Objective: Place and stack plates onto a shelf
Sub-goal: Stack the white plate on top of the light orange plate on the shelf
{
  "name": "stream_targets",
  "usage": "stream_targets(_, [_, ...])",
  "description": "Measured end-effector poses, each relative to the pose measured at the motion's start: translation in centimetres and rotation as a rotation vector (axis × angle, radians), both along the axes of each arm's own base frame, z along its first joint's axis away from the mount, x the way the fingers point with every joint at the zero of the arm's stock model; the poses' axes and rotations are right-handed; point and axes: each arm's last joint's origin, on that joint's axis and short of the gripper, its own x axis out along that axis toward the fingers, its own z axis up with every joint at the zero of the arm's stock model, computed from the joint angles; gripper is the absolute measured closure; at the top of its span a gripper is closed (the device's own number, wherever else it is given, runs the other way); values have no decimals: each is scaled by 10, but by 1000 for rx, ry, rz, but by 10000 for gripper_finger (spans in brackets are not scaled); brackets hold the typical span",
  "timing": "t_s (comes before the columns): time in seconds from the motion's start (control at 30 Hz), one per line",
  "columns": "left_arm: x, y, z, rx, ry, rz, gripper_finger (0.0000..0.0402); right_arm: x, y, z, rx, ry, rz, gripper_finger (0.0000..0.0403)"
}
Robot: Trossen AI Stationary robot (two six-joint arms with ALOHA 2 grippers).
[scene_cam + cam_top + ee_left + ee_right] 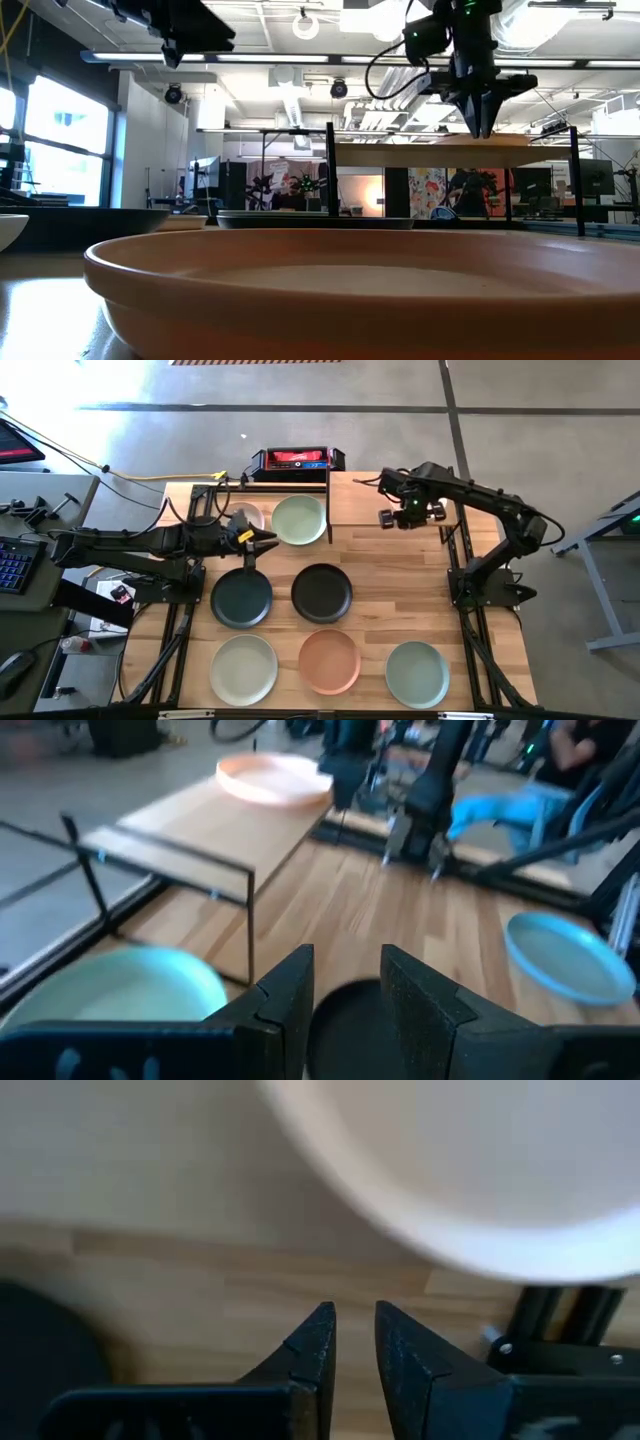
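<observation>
The shelf (360,500) stands at the table's far right. One peach plate (272,775) lies on its top, at the far end. My right gripper (482,128) hangs in front of that plate (515,141), pointing down, open by a narrow gap (355,1315) and holding nothing. My left gripper (250,552) is raised above the far rim of the dark teal plate (241,600), open and empty (347,960). Flat on the tabletop lie the pink (243,513), pale green (299,520), black (321,592), sage (243,668), terracotta (329,660) and grey-green (417,672) plates.
A red and black box (297,459) sits at the far edge beside the shelf. Thin black shelf legs (330,175) stand between the pale green plate and the shelf's underside. The terracotta plate (320,290) fills the near foreground of the low view. Bare wood (400,580) lies right of the black plate.
</observation>
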Motion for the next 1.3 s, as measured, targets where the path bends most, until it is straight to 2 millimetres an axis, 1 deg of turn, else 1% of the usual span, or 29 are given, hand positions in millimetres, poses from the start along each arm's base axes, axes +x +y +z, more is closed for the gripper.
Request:
stream_targets(0.17, [-4,0,-11,-65,101,32,296,14,22,0,48,-55,134,352])
stream_targets(0.3, [-8,1,-18,-131,169,89,296,24,43,0,50,-75,221,352])
stream_targets(0.5, [-16,-2,-32,-347,279,141,296,38,72,1,34,-116,367,352])
stream_targets(0.63, [-24,-2,-40,-458,348,243,296,45,84,1,16,-162,450,352])
stream_targets(0.77, [-29,3,-45,-424,408,354,296,51,90,2,-8,-207,535,352])
stream_targets(0.9, [-30,13,-54,-392,503,429,296,54,92,3,-28,-237,608,352])
stream_targets(1.03, [-25,27,-64,-420,571,521,296,54,92,3,-36,-239,655,352])
stream_targets(1.3, [-15,52,-87,-439,712,624,296,54,92,3,-50,-236,739,352])
